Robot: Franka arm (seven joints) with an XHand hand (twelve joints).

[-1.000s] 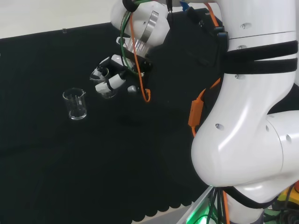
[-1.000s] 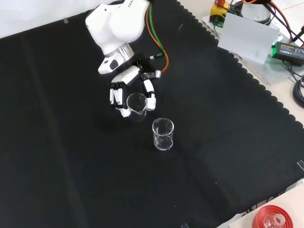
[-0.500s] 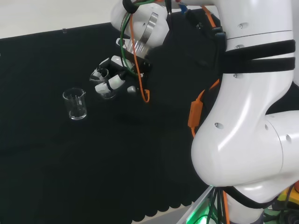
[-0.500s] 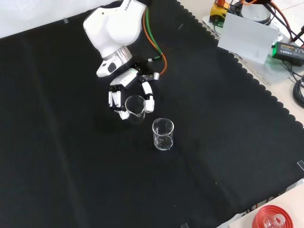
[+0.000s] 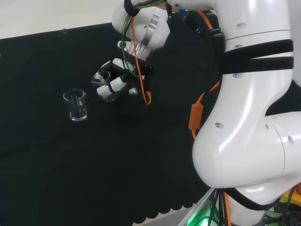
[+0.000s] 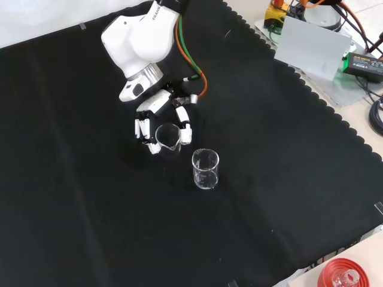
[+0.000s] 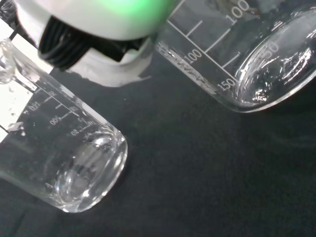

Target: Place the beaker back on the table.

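On the black cloth (image 6: 90, 197), near its middle in the front view: two clear glass beakers, one held, one free.

Item 1, held beaker (image 6: 168, 138). Clasped in the hand (image 6: 160, 119), with fingers (image 6: 143, 128) curled round one side and more curled round the other. Rim up, or nearly so. Whether its base touches the cloth or sits just above it cannot be told from the head or front view. In the wrist view a beaker base (image 7: 84, 168) appears close over the cloth, beside a part of the hand (image 7: 94, 29).

Item 2, free beaker (image 6: 205, 169). Upright on the cloth, just beside the held one and nearer the camera in the front view; to the left of the hand (image 5: 110, 80) in the head view, where it stands at (image 5: 76, 104).

Hazards, as judgement:
- Release before the base is flat on the cloth: the held beaker would drop, tip or roll.
- Sideways drift toward the free beaker: the gap is small, and glass could strike glass and topple either piece.
- Fingers dragging the wall as they part could pull the beaker over.

Pose. The white arm (image 6: 140, 39) reaches in from the top of the front view, its wrist angled down and the hand hanging low over the cloth, palm side toward the beaker. An orange cable (image 6: 200, 75) loops alongside the wrist.
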